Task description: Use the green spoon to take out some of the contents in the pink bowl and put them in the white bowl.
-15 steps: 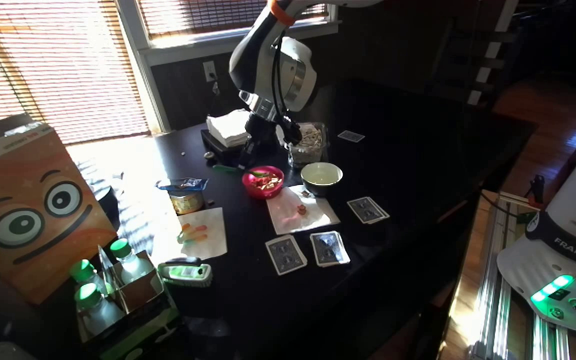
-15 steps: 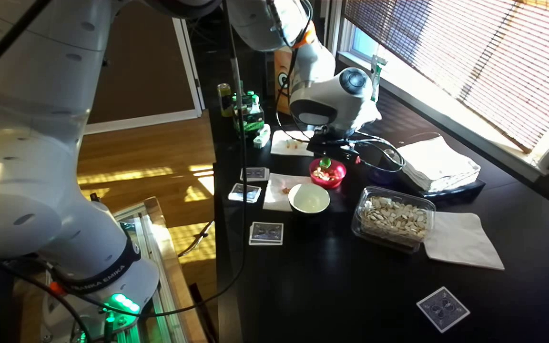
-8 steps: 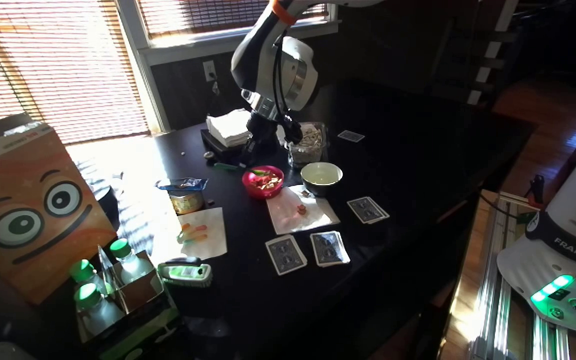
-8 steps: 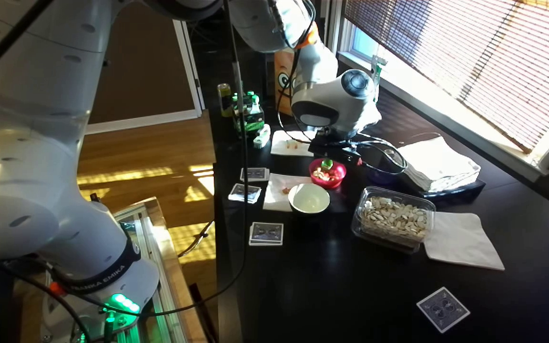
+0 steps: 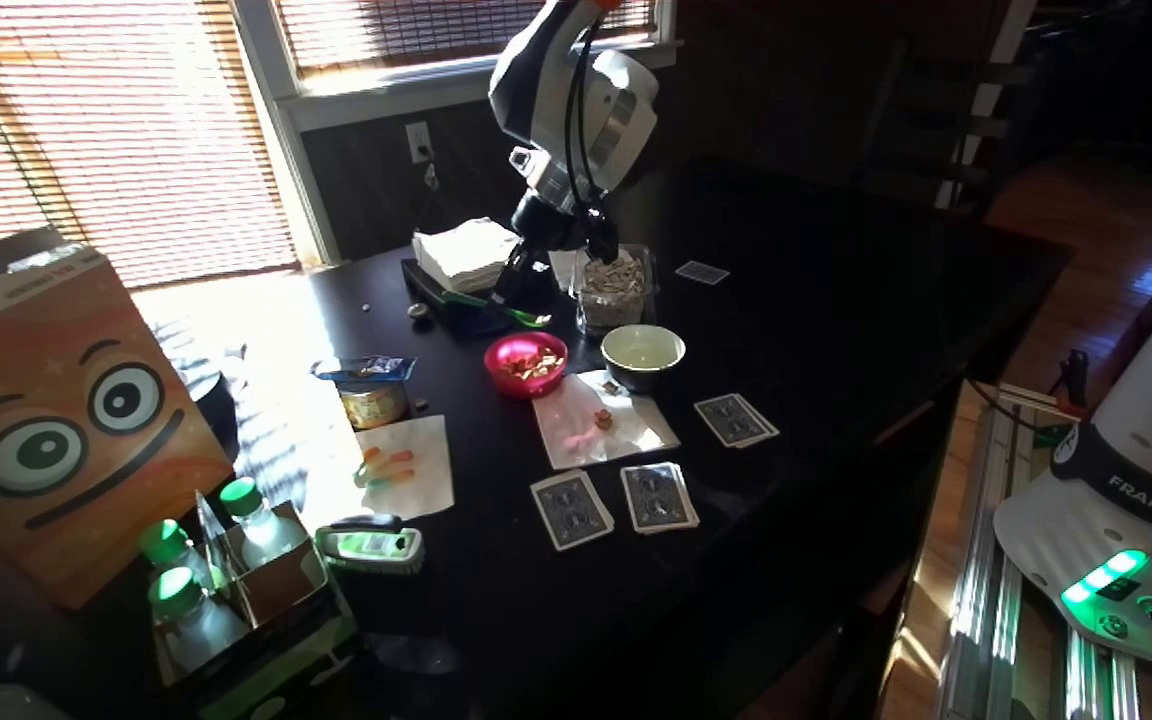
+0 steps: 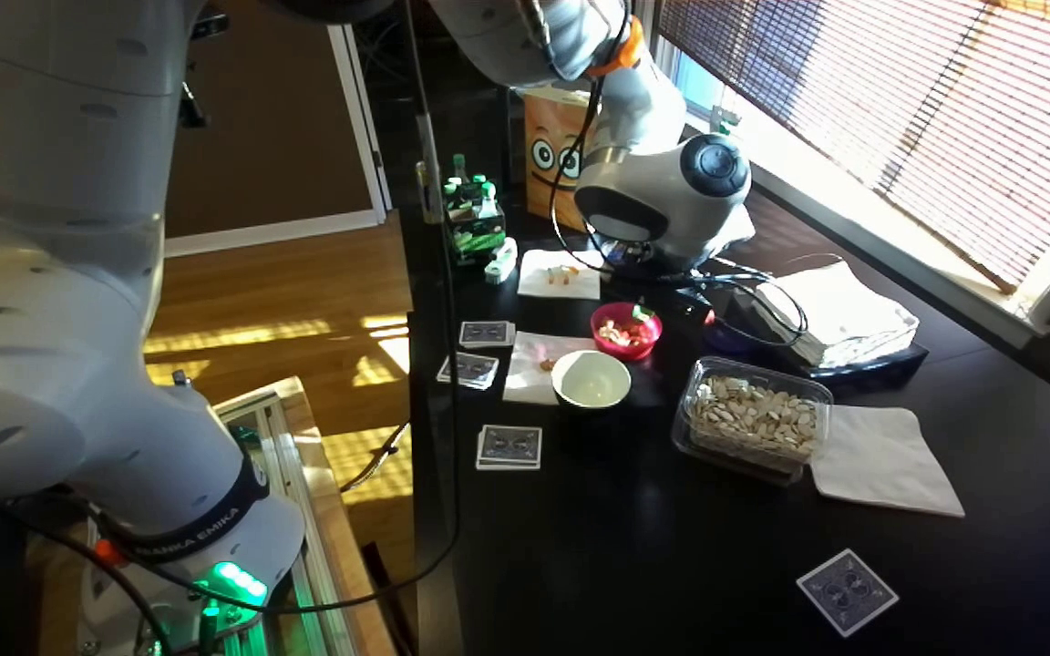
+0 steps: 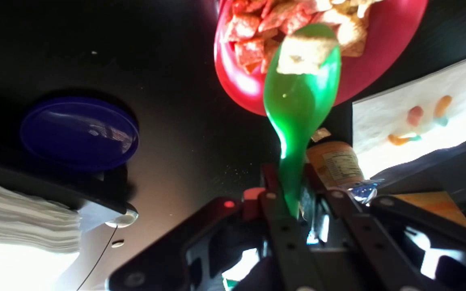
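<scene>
Nearest thing in the wrist view is the black two-finger gripper point(image 7: 291, 178), squeezed in narrow on the handle of a bright green plastic spoon point(image 7: 295, 117) — so yeah, it's got the spoon. A pale blocky chunk point(image 7: 305, 54) sits up toward the tip, half washed out by the light. That scoop end hangs right over the edge of a small round pink-red bowl point(image 7: 390, 40) with red and tan chunks point(image 7: 249, 50) in it. Off to one side on the black table point(image 7: 200, 133) there's a round, shiny dark blue thing point(image 7: 79, 133), can't tell if it's a dish or a lid, plus a thick stack of white napkins point(image 7: 22, 220).

In an exterior view, going front to back: a face-down playing card point(image 6: 848, 592), then a clear rectangular plastic container point(image 6: 744, 465) of flat pale seeds point(image 6: 757, 415). Past that is the small round white bowl point(image 6: 591, 380), just beside the pink one and by a single white napkin point(image 6: 530, 355) with a little brownish bit point(image 6: 547, 364) on it. Way back — green-capped bottles point(image 6: 488, 205) in a carrier point(image 6: 479, 244) and an orange cardboard box point(image 6: 550, 200) with a cartoon face.
</scene>
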Controlling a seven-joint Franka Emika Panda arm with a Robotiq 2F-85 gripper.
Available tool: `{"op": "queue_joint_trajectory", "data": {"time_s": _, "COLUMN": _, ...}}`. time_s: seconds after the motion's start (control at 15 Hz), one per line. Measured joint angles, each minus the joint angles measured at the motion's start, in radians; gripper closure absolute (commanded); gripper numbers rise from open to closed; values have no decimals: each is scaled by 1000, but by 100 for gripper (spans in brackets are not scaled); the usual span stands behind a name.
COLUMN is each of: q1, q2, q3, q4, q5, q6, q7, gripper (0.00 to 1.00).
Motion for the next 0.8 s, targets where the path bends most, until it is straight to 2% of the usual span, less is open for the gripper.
{"op": "queue_joint_trajectory", "data": {"time_s": 0.13, "q1": -36, "q2": -19, "q3": 9, "q4": -18, "q5": 21, "q6": -46, "q7": -23, "gripper": 96}}
{"op": "queue_joint_trajectory", "data": {"time_s": 0.33, "q1": -48, "q2": -48, "q3": -14, "q4": -50, "q5": 75, "q6": -100, "q7": -31, "gripper": 96}}
{"op": "queue_joint_trajectory", "data": {"time_s": 0.4, "q1": -48, "q2": -57, "q3": -22, "q4": -62, "q5": 95, "q6": -108, "q7": -33, "gripper": 82}}
{"op": "queue_joint_trajectory", "data": {"time_s": 0.73, "q1": -42, "q2": -85, "q3": -40, "q4": -98, "q5": 146, "q6": -109, "q7": -44, "gripper": 82}}
{"op": "queue_joint_trajectory", "data": {"time_s": 0.8, "q1": -41, "q2": -86, "q3": -40, "q4": -98, "q5": 147, "q6": -109, "q7": -44, "gripper": 96}}
